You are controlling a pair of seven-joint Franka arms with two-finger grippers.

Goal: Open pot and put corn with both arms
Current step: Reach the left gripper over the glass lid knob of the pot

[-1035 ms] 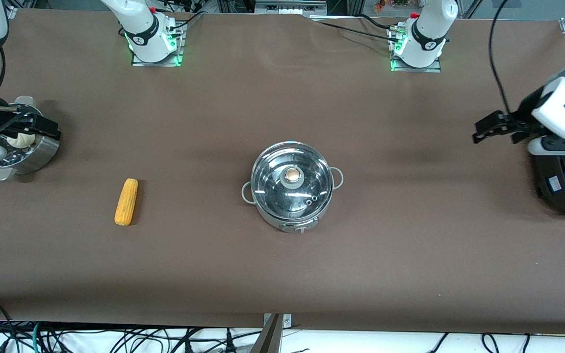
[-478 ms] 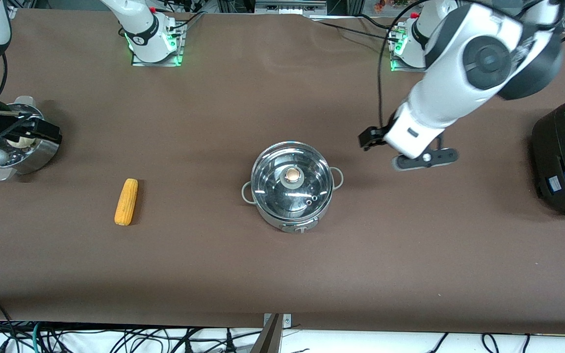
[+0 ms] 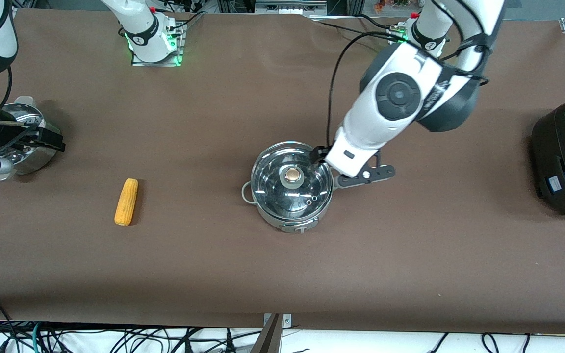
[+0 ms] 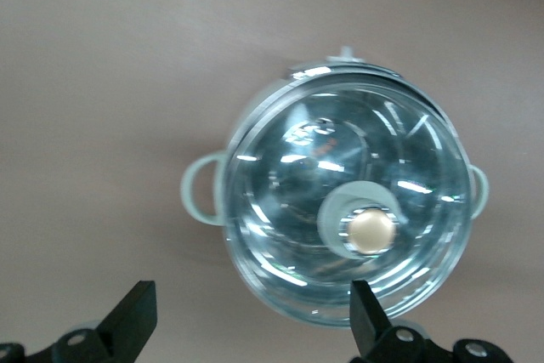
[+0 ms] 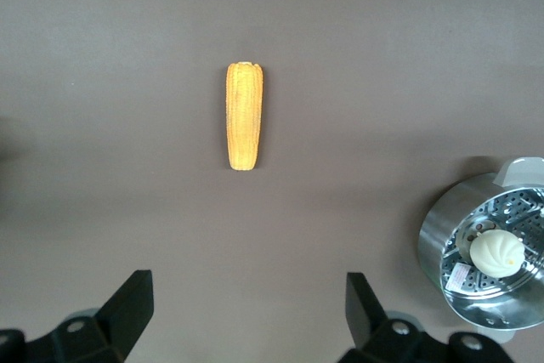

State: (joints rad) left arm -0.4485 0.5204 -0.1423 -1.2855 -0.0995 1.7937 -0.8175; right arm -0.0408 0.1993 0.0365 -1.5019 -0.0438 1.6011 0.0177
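Front view: left gripper (image 3: 320,156) mostly hidden under its own white forearm — a black bit shows over the pot (image 3: 292,189) rim, another to the right of the forearm. That arm also covers the pot's loop handle at the left arm's end. Right gripper (image 3: 49,139) partly cut by the frame edge, sitting over the steamer basket (image 3: 32,157), so the bun is hidden there. Rice cooker (image 3: 564,157) cropped at the edge.

Left wrist view: only the fingertips (image 4: 136,312) show; the gripper body is cut off.

Right wrist view: the basket (image 5: 489,252) runs out of frame, bun (image 5: 499,251) visible; fingertips (image 5: 132,299) only — rest cropped.
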